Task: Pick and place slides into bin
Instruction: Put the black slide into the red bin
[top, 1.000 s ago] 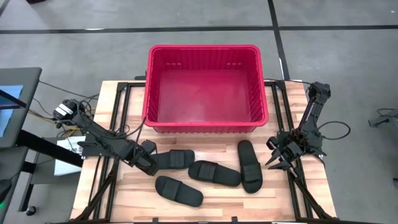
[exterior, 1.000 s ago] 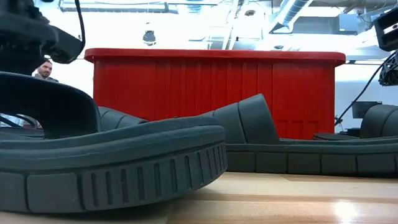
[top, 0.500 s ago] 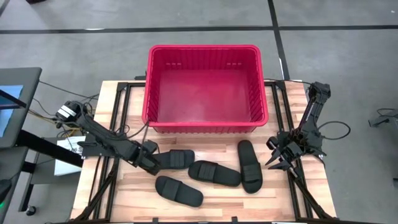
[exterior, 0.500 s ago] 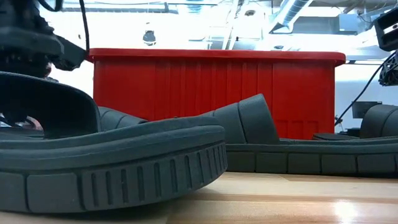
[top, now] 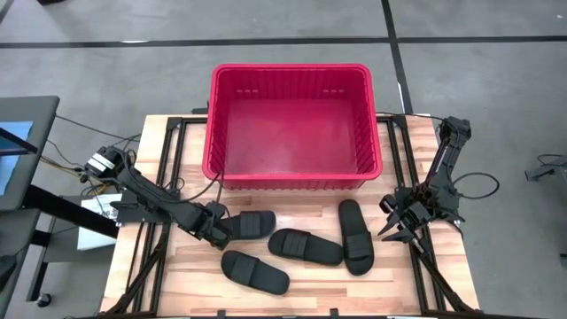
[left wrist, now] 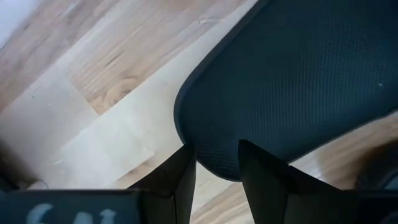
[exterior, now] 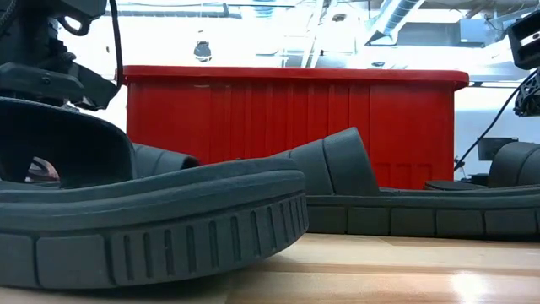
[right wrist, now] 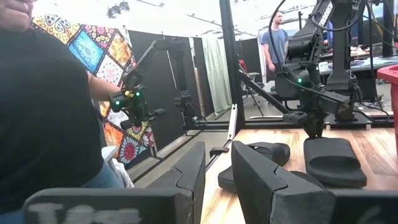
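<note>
Four black slides lie on the wooden table in front of the red bin: one at the left, one in the middle, one near the front edge, one at the right. My left gripper is low at the left slide's left end and part open. My right gripper hangs part open and empty at the table's right edge, right of the right slide; its wrist view shows only a narrow slit between its fingers. My left gripper has the rounded end of the left slide's sole between its two fingers, one finger outside the rim and the other over the textured face. It comes slanting down from the table's left. The slide lies flat on the table.
The bin stands at the table's far middle, its near wall close behind the slides. Black frame rails run along both table sides. A person stands close beyond the front edge, and another person farther off.
My left gripper has moved a little down onto the left slide's left end.
</note>
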